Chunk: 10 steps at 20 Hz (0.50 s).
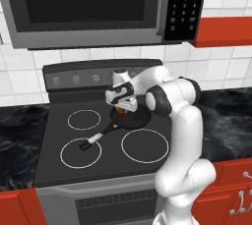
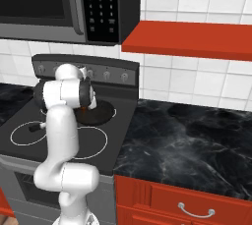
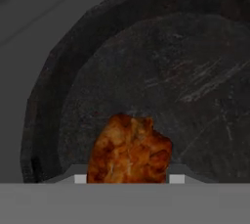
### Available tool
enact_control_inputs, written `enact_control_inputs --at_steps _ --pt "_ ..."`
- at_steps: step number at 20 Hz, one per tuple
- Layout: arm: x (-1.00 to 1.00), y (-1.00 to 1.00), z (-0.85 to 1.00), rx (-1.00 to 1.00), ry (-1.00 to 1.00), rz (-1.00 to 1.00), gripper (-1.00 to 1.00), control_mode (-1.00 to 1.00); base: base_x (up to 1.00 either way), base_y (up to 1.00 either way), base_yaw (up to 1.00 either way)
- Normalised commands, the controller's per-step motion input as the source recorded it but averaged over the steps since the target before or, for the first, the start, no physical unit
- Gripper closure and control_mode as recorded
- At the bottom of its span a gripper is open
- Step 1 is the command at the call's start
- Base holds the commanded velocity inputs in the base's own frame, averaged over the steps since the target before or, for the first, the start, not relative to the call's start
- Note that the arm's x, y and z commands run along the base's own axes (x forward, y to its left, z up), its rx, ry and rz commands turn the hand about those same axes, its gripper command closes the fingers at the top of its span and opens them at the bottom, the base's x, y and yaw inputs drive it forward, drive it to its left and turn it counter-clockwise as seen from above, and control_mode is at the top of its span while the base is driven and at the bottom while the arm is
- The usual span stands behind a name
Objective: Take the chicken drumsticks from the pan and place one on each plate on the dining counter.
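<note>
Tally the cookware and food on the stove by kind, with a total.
pan: 1
chicken drumstick visible in the pan, between the gripper tips: 1
Total: 2

The left base view looked from behind and left of the arm, forward and down across the stove (image 1: 98, 140) toward the microwave (image 1: 88, 8). The right base view faced the same stove (image 2: 64, 135) from behind and right, taking in more of the black bench (image 2: 192, 140). Both shared the pan (image 1: 130, 117). The hand view sat very close above the pan (image 3: 146, 71), looking into it.
</note>
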Motion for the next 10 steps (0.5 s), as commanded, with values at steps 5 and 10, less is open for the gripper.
enact_control_inputs --at_steps 5,10 --pt "-0.67 -0.68 0.92 0.19 0.00 0.00 1.00 -1.00 0.00 0.00 0.00" --pt "-1.00 -0.67 0.65 0.15 0.03 0.00 1.00 -1.00 0.00 0.00 0.00"
